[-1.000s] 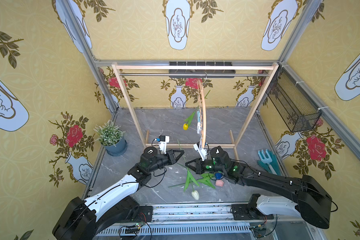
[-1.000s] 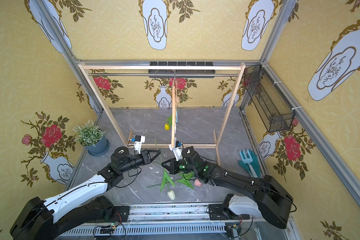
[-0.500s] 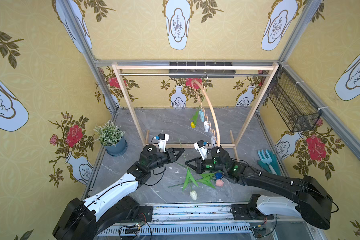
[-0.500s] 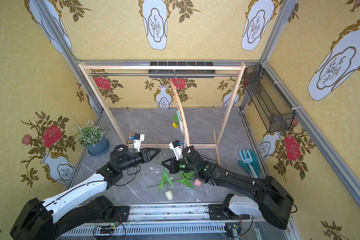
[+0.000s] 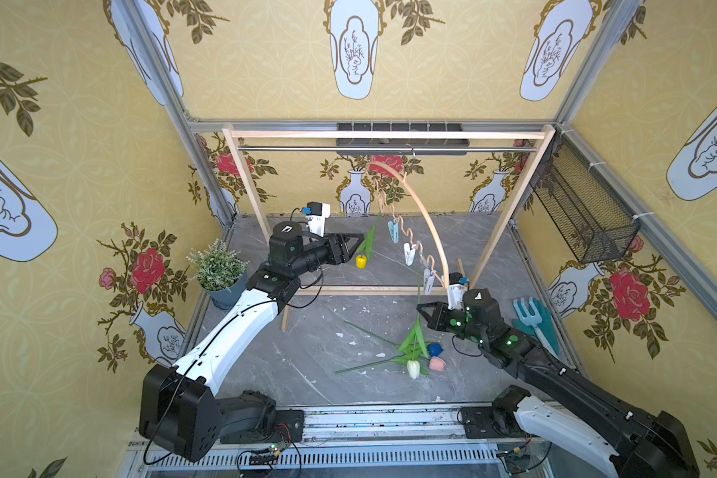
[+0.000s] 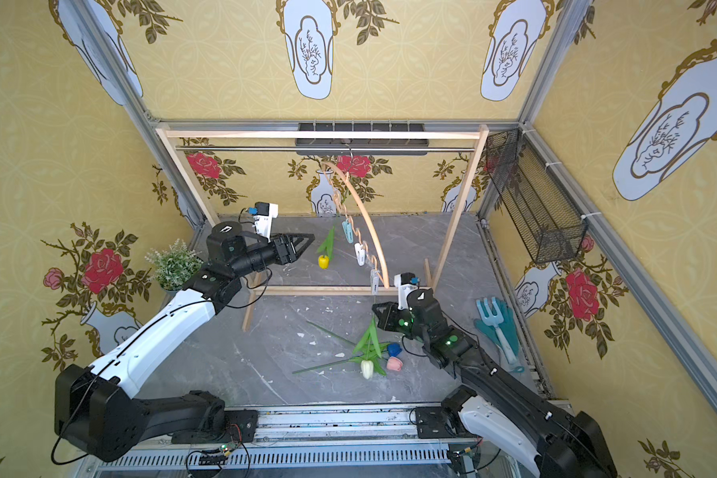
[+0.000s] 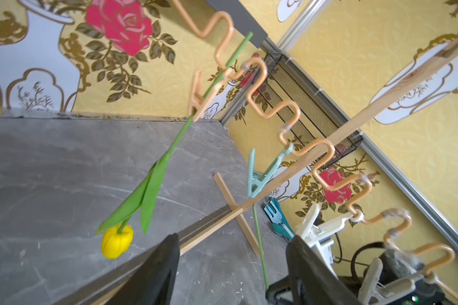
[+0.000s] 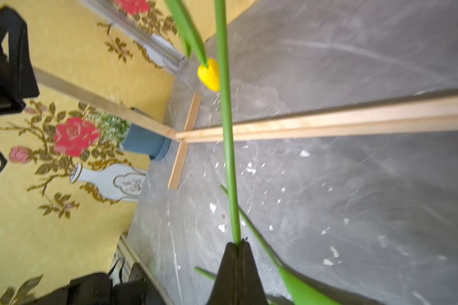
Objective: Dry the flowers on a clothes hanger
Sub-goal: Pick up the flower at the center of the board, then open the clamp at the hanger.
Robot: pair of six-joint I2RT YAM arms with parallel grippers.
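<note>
In front of the wooden rack [image 5: 307, 134], the pink tulip [image 5: 436, 363] and blue tulip [image 5: 434, 349] are found lying on the floor [image 5: 307, 351]. Beside them the white tulip [image 5: 413, 368] is held head down, its stem pinched between the closed fingers of the right gripper [image 5: 419, 307]; its upper end is not clipped. Over the rack's base, the left gripper [image 5: 359, 241] is seen with fingers apart and empty, just beside the yellow tulip [image 5: 361, 261]. That tulip is hung head down from the clothes hanger [image 5: 428, 221], itself hooked on the rack.

Four tulips [image 5: 361, 261] [image 5: 413, 369] [image 5: 436, 363] [image 5: 434, 349], one hanger [image 5: 430, 225], one plant [image 5: 218, 267]
</note>
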